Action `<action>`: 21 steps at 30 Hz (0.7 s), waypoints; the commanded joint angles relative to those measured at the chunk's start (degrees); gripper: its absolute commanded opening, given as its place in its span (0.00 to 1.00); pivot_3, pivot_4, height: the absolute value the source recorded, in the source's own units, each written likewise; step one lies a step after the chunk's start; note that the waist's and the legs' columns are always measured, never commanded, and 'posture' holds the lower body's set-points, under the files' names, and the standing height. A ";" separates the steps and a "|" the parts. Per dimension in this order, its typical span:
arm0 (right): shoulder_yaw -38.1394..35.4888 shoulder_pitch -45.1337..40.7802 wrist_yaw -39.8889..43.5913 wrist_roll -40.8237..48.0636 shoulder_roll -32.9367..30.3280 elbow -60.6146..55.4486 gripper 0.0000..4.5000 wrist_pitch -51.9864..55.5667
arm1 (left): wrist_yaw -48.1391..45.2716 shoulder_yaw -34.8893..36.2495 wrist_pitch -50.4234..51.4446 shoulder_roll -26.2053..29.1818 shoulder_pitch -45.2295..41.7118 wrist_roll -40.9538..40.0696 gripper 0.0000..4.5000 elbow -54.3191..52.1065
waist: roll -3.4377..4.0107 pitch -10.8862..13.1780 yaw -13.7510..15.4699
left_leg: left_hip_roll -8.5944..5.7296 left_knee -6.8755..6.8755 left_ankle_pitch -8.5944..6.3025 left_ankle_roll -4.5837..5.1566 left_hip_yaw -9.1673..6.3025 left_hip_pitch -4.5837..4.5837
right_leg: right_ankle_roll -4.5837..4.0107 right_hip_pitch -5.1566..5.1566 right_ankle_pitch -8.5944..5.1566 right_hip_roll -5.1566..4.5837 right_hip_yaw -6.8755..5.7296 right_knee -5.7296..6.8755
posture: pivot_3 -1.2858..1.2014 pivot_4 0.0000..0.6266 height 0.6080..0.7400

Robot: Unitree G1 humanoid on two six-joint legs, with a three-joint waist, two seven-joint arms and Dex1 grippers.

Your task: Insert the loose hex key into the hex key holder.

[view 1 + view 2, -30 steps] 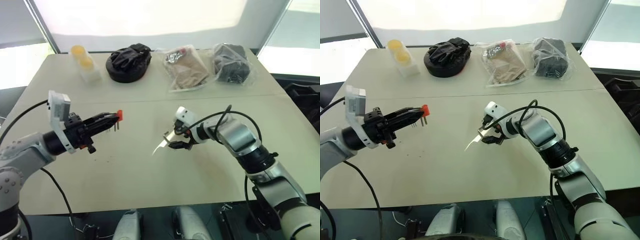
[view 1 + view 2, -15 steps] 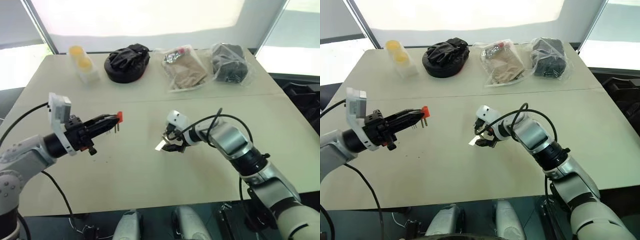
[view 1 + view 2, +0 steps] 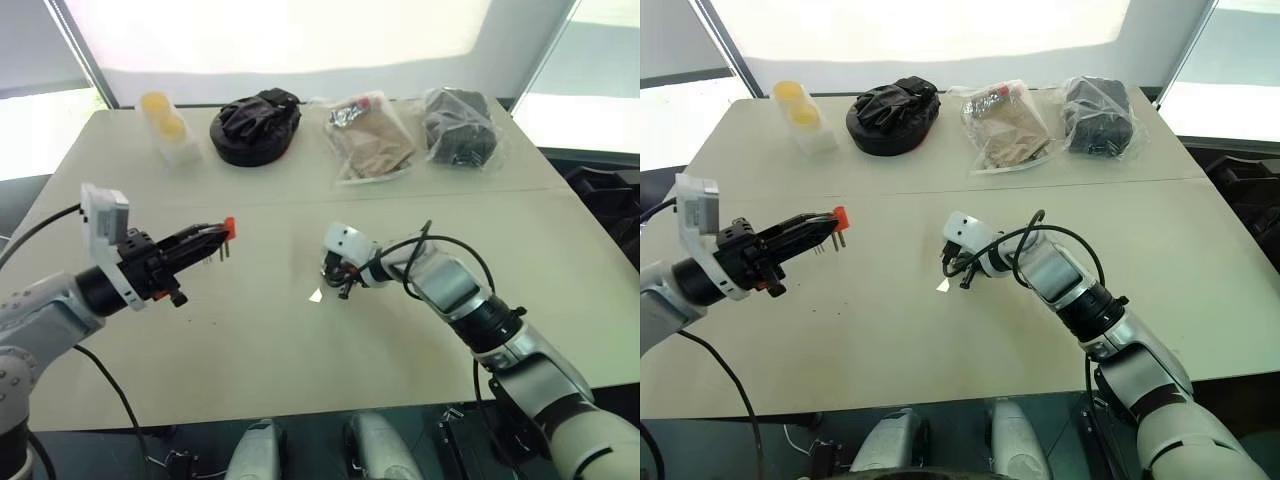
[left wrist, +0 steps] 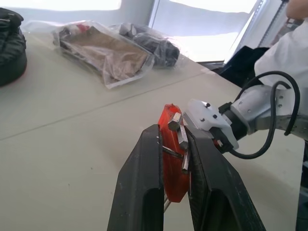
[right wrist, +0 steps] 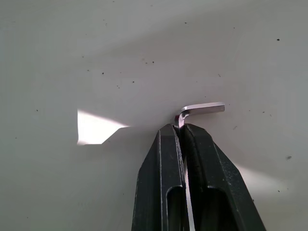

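Orange-red hex key holder sits pinched in the left gripper, raised above the table, well left of the right gripper; left wrist view: black fingers squeeze the holder; right wrist view: right gripper clamps the loose hex key against the table.

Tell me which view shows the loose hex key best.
The right wrist view: the loose hex key sits pinched between the right gripper's fingers, bent end protruding. In the eye views it is too small to make out.
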 commanded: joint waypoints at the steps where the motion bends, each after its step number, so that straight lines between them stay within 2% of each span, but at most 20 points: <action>1: -0.52 1.76 -0.90 -1.26 0.02 0.87 0.01 -2.11 | -0.54 0.45 -1.85 0.33 -1.51 -0.21 0.05 -0.13 | 0.00 0.00 0.01 | 0.00 0.00 0.00 0.00 0.00 0.00 | 0.00 0.00 0.00 0.00 0.00 0.00 | 0.52 0.24 1.00; 5: -10.68 0.50 -5.39 1.50 3.51 3.40 0.01 -14.86 | -0.87 -2.08 -2.43 -0.86 -3.42 0.11 0.05 1.10 | 0.04 0.03 -0.09 | 0.00 0.00 0.00 0.00 0.01 0.00 | 0.00 -0.01 0.00 0.02 0.00 0.00 | 0.52 0.24 1.00; 11: -25.20 -4.46 -14.75 5.92 10.08 9.71 0.01 -25.38 | -2.29 -7.68 -4.30 -4.50 -6.73 4.36 0.05 5.58 | 0.04 0.03 -0.01 | -0.03 -0.01 0.01 -0.01 0.03 -0.07 | 0.00 -0.08 0.00 0.02 0.01 0.01 | 0.52 0.24 1.00; 15: -33.33 -7.30 -17.25 14.26 14.89 7.56 0.01 -18.90 | -5.23 -11.05 -5.70 -6.01 -10.34 8.28 0.05 11.12 | 0.04 0.03 -0.01 | -0.02 -0.02 0.01 -0.02 0.01 -0.08 | 0.00 -0.07 0.00 0.02 0.00 0.02 | 0.52 0.24 1.00; 21: -44.05 -8.63 -15.66 36.47 19.73 -0.41 0.01 -3.97 | -9.32 -14.16 -5.97 -6.19 -18.07 12.00 0.05 17.41 | 0.08 0.05 -0.01 | -0.01 -0.03 0.00 -0.01 0.00 -0.11 | 0.00 -0.11 0.00 0.01 -0.01 0.04 | 0.52 0.24 1.00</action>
